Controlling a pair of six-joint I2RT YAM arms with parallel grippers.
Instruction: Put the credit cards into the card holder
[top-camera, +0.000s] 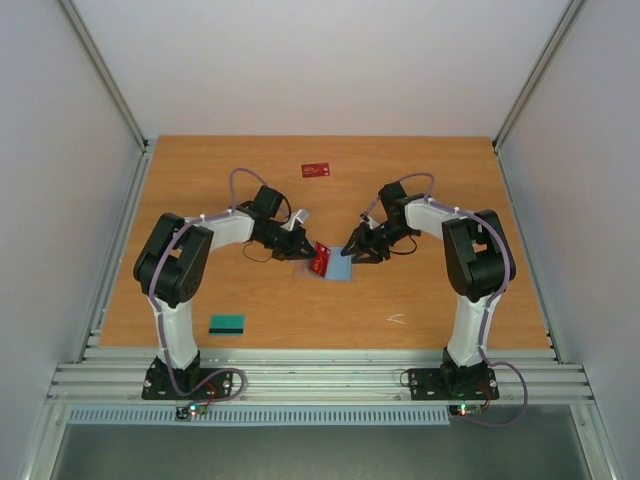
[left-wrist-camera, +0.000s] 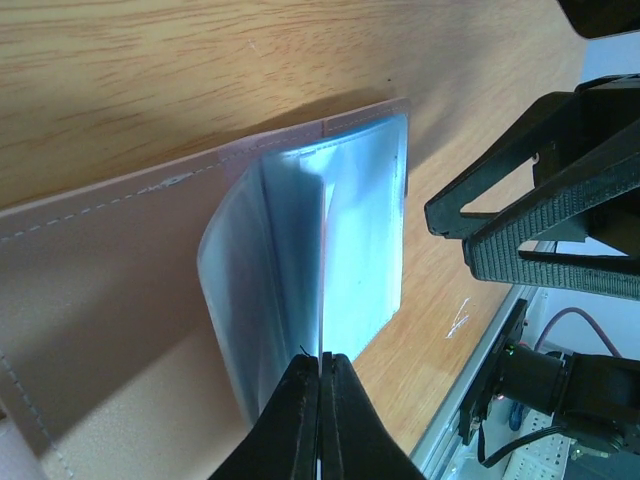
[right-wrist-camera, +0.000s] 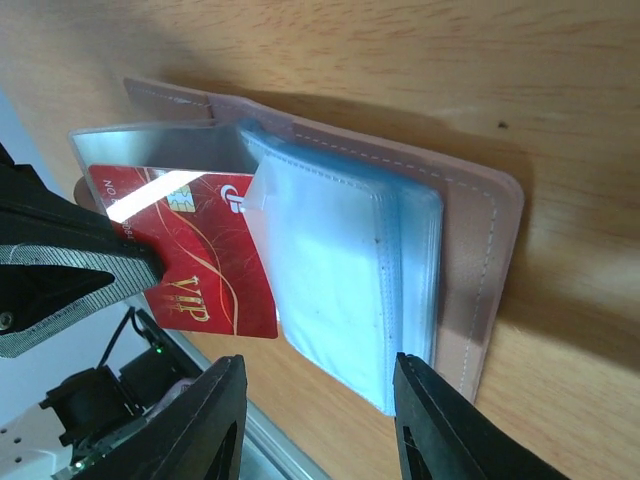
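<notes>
1. Arms meet over the wooden bench, top view: the left end effector clenches a red rectangular plastic credit card, touching the flat tan-brown card holder with pale blue sleeves on its right.
2. Left wrist view: the card, edge-on, sits at the mouth of a lifted sleeve.
3. Right wrist view: the right end effector, released and empty, hovers beside the holder; the push looks likely to fall to the left arm.

The holder is lying open on the table, between the left gripper and right gripper. 1 card is sitting in the left gripper, over the holder's left side. A 2nd card is lying well behind, a 3rd card front left, a scrap front right.
</notes>
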